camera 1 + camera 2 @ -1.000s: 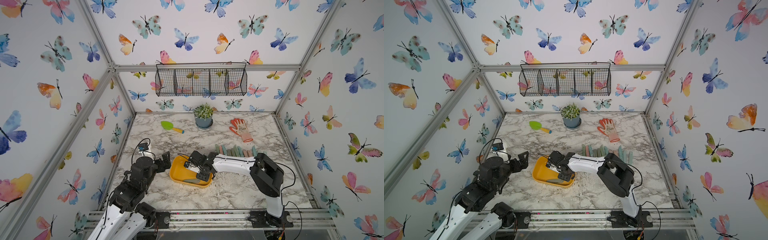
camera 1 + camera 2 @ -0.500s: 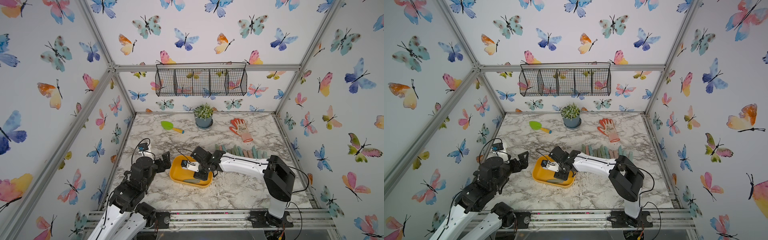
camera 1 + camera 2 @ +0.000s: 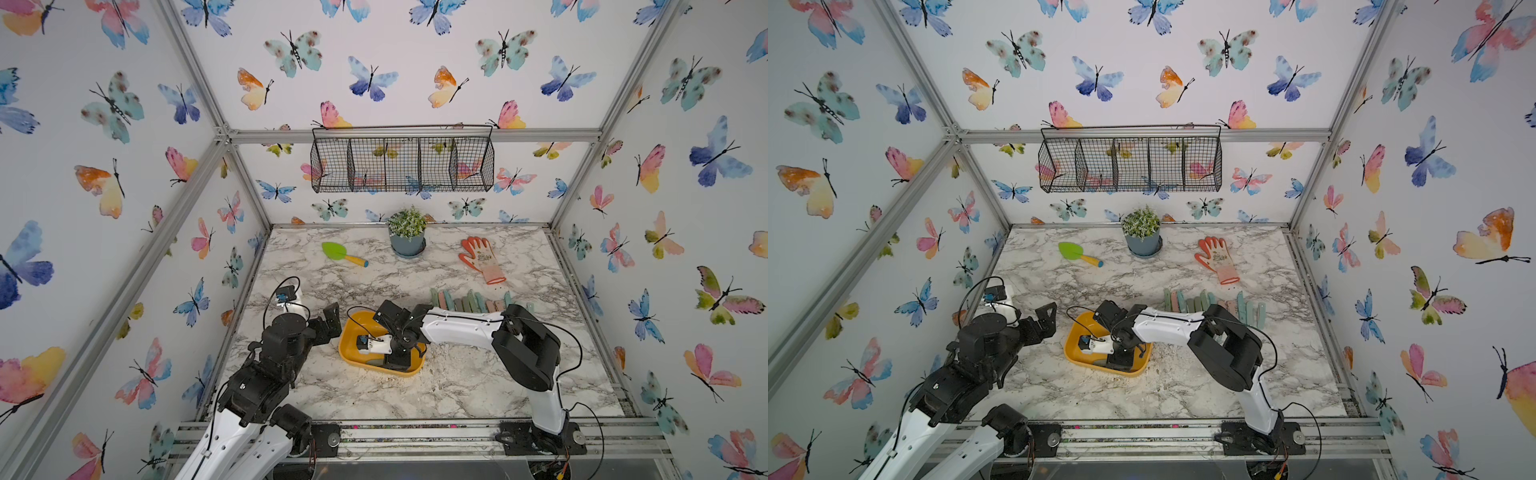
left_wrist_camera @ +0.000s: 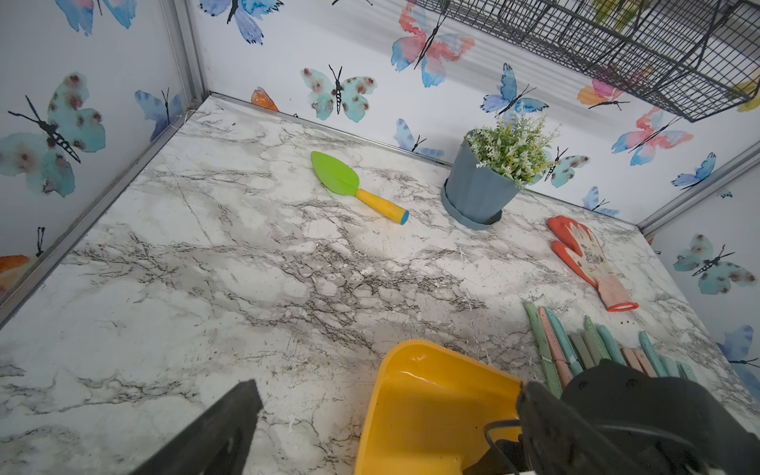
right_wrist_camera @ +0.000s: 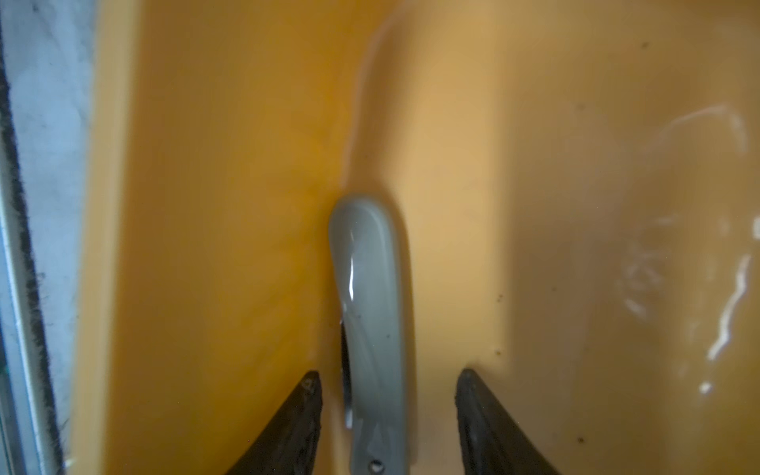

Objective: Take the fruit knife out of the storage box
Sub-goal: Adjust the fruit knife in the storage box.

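Observation:
The storage box (image 3: pixel 348 355) is a shallow yellow-orange tray at the front middle of the marble table, seen in both top views (image 3: pixel 1072 352). The fruit knife (image 5: pixel 368 296), a folded grey one, lies on the box floor close to a side wall. My right gripper (image 5: pixel 388 380) is open and reaches down into the box (image 5: pixel 230 197). Its fingertips (image 5: pixel 310 390) stand on either side of the knife without touching it. In a top view the right gripper (image 3: pixel 398 358) hides most of the knife. My left gripper (image 3: pixel 329 322) is open and empty, just left of the box (image 4: pixel 427 395).
A row of pastel folded knives (image 3: pixel 473 300) lies behind the right arm. A green trowel (image 3: pixel 343 253), a potted plant (image 3: pixel 407 237) and an orange glove (image 3: pixel 482 259) sit at the back. A black wire basket (image 3: pixel 401 164) hangs on the back wall.
My right arm has stretched to the left and brought its gripper down over the near part of the box, jaws slightly wider. The left arm has not moved.

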Robot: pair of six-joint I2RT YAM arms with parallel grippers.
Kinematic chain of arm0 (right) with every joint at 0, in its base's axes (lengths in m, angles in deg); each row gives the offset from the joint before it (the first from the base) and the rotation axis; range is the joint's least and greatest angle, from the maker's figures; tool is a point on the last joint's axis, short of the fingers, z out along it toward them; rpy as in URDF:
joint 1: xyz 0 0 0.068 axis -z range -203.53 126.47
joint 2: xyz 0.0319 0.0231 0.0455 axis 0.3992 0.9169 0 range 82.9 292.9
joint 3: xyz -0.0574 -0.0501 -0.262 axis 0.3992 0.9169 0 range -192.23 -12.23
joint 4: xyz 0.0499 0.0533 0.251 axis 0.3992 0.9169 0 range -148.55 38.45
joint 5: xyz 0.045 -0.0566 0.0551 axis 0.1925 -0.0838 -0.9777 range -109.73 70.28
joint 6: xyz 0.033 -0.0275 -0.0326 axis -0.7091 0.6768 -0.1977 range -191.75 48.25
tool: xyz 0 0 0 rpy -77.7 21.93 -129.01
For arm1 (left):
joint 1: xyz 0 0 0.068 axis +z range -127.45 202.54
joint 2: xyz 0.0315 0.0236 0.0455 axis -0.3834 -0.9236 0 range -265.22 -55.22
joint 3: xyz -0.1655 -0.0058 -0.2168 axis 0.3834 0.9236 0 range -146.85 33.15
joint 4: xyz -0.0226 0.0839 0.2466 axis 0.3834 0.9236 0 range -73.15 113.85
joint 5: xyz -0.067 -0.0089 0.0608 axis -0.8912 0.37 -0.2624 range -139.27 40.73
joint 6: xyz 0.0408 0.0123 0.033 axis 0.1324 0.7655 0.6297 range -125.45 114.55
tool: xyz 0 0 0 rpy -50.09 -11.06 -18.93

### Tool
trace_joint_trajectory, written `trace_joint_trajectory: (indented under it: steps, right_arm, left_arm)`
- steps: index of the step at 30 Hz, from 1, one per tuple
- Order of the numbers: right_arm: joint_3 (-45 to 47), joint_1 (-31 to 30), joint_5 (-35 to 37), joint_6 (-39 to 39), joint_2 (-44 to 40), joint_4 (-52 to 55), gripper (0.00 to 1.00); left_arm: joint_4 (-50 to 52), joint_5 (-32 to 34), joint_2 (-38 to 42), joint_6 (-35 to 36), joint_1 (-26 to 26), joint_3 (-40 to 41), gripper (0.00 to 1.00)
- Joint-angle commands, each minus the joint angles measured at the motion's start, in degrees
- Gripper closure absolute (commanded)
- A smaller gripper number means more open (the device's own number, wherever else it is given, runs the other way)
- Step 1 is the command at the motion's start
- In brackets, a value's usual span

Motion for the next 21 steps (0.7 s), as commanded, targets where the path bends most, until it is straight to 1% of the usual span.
trace_joint_trajectory:
  steps: [1, 3, 9, 12, 16, 21]
  right_arm:
    - [-1.13, 0.30, 5.70, -0.77, 3.36, 0.01, 0.45]
    - [-1.77, 0.85, 9.46, -2.46, 4.08, -1.18, 0.46]
    - [-1.38, 2.43, 14.50, -4.23, 2.14, -5.15, 0.50]
    - [-1.88, 2.94, 16.10, -4.74, 1.56, -5.33, 0.51]
    - [-2.08, 3.15, 15.82, -5.03, 0.94, -5.68, 0.52]
    - [-2.24, 3.60, 10.79, -3.87, 0.26, -5.22, 0.52]
  left_arm:
    - [-0.22, 0.96, -0.73, -0.21, -0.23, 0.49, 0.02]
    - [-0.33, 0.62, -0.99, -0.10, -0.17, 0.46, 0.02]
    - [-0.60, 0.23, -1.68, -0.04, -0.17, 0.55, 0.02]
    - [-0.47, 0.13, -1.84, -0.05, -0.17, 0.44, 0.02]
    - [-0.56, 0.22, -1.41, -0.04, -0.18, 0.59, 0.02]
    - [-0.39, 0.66, -1.10, -0.12, -0.21, 0.46, 0.02]
